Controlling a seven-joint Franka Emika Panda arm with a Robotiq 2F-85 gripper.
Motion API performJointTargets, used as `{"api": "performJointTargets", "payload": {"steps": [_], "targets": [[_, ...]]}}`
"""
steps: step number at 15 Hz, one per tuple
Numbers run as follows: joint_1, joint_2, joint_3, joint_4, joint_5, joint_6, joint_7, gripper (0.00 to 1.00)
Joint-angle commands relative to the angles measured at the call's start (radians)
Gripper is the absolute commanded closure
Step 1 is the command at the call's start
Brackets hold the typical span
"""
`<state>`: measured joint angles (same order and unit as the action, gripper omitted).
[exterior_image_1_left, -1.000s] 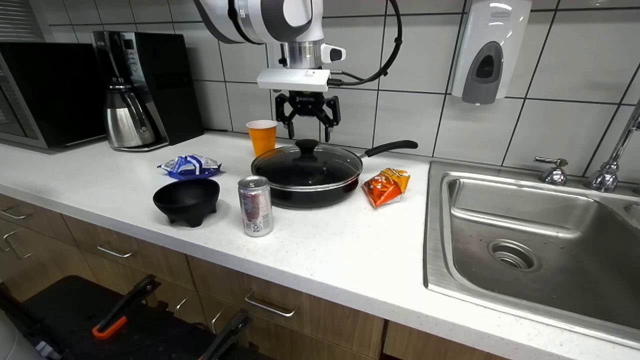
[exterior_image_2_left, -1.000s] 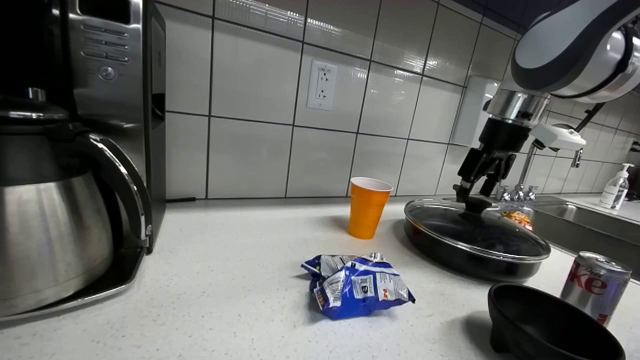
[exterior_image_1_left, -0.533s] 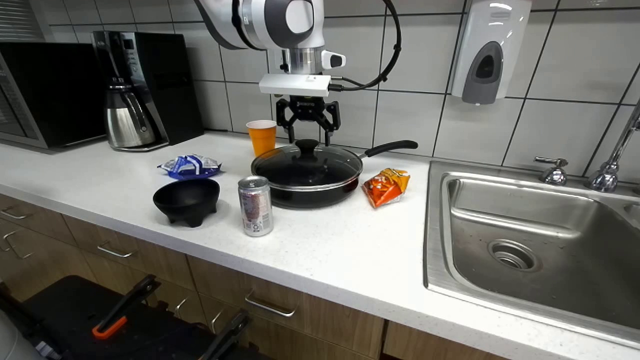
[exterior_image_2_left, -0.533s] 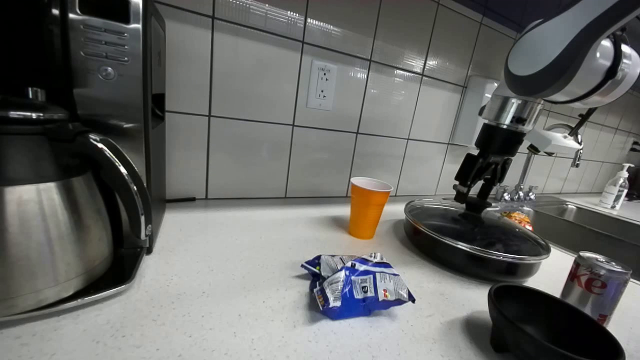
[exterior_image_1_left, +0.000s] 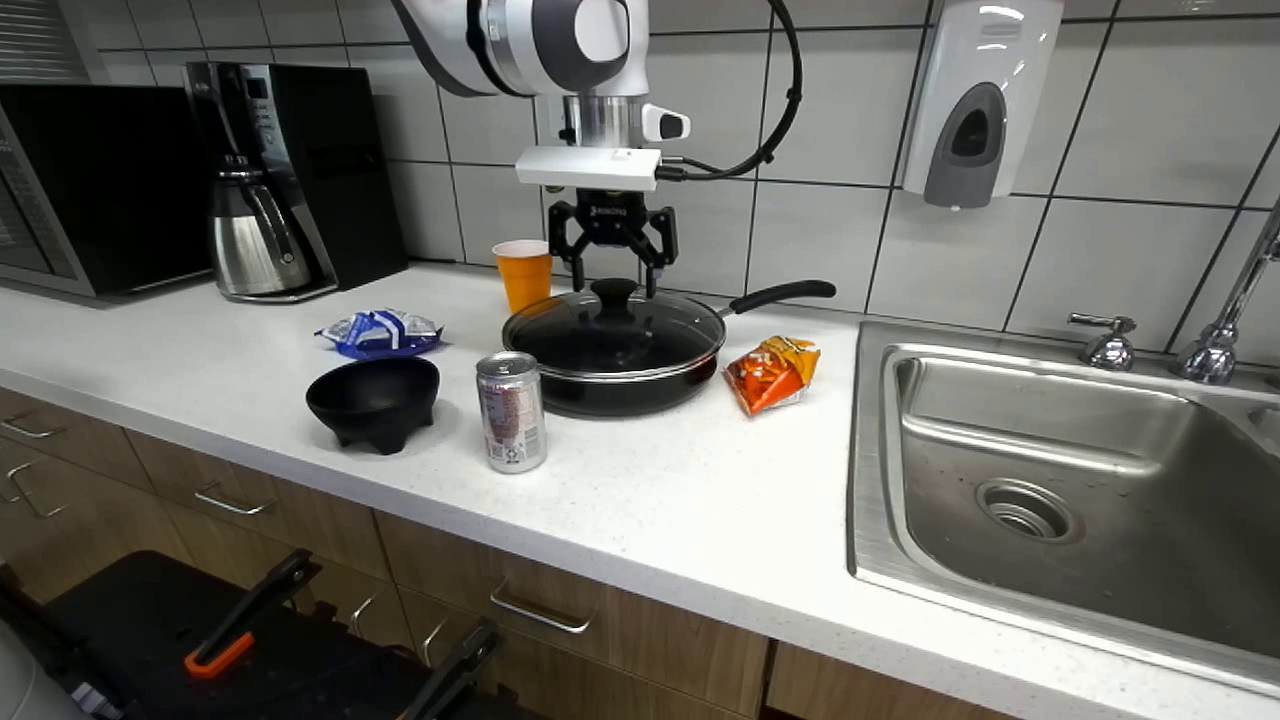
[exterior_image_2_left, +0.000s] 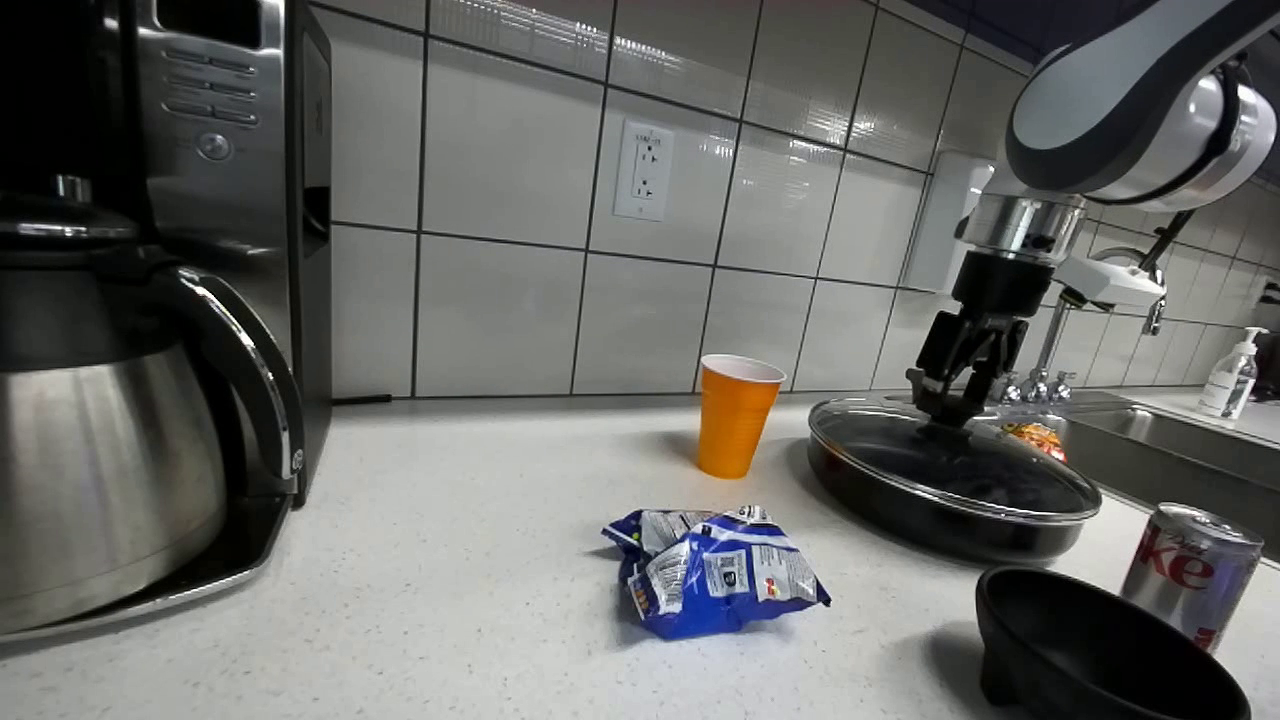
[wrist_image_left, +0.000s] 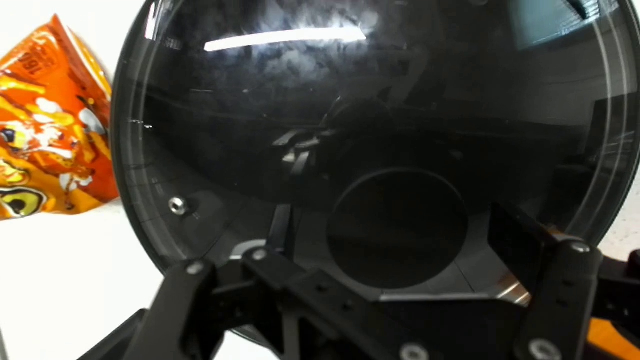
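Observation:
A black pan stands on the counter under a glass lid with a round black knob. My gripper points down at the lid, just behind and around the knob. In the wrist view the gripper is open and empty, with a finger on each side of the knob and a gap on both sides. Whether the fingertips touch the lid cannot be told. An orange cup stands behind the pan. An orange snack bag lies beside it, and a silver can stands in front.
A black footed bowl and a blue snack bag lie on the counter to the left of the can. The pan's handle points toward the sink. A coffee maker and a soap dispenser are by the tiled wall.
The gripper has come down toward the lid, then shifted slightly sideways so its fingers stand about the knob. The pan, lid and other objects have not moved.

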<state>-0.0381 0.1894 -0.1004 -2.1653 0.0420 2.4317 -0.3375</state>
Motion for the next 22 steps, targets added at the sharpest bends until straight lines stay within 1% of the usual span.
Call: {"api": "performJointTargets", "payload": {"steps": [1, 3, 4, 5, 9, 10, 14, 16, 18, 19, 22], "targets": [[-0.023, 0.015, 0.019, 0.046, -0.03, -0.066, 0.019, 0.0], [-0.024, 0.015, 0.02, 0.049, -0.029, -0.067, 0.015, 0.0], [-0.023, 0.015, 0.02, 0.049, -0.031, -0.065, 0.014, 0.25], [-0.023, 0.014, 0.021, 0.05, -0.031, -0.063, 0.011, 0.26], [-0.024, 0.012, 0.022, 0.055, -0.032, -0.054, 0.004, 0.58], [-0.024, 0.011, 0.022, 0.056, -0.034, -0.054, 0.005, 0.61], [-0.023, -0.026, 0.029, 0.042, -0.025, -0.069, -0.018, 0.61], [-0.023, -0.053, 0.03, 0.038, -0.028, -0.088, -0.023, 0.61], [-0.029, -0.077, 0.036, 0.041, -0.01, -0.116, -0.061, 0.61], [-0.026, -0.091, 0.034, 0.043, -0.026, -0.133, -0.063, 0.61], [-0.025, -0.137, 0.031, 0.037, -0.023, -0.164, -0.09, 0.61]]}}
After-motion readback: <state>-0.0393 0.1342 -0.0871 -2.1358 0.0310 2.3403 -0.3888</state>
